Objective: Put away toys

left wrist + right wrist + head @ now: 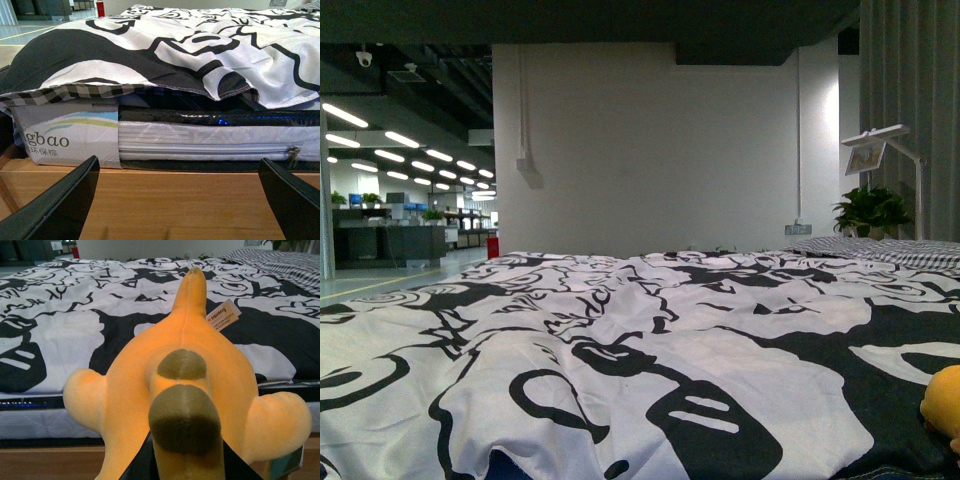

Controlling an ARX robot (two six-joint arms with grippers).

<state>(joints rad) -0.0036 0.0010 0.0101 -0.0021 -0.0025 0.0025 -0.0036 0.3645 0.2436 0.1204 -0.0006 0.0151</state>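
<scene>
Right gripper [182, 462] is clamped on the plush [185, 390], whose orange body is pinched between the two dark fingers [137, 467] at the near end. Two olive patches are seen along the plush's back, and a white tag [223, 316] is attached near its narrow far end. The plush is held at the edge of the bed, its length pointed out over the quilt [75, 305]; whether it rests on the quilt cannot be told. In the front view only a small orange part of it [945, 400] is shown at the lower right corner.

Left gripper [177, 160] is held wide open with nothing between its fingers [65, 200], low against the side of the bed. Just beyond it a wooden frame [175, 200] is seen, with the mattress [200, 142] lying on it and the black-and-white quilt draped over the mattress edge. Printed wrapping [65, 135] is shown on one end of the mattress.

Farther off, striped bedding [910, 252] is laid across the head of the bed. Behind it a plant [870, 212] and a lamp [880, 145] are placed before a white wall [650, 150].
</scene>
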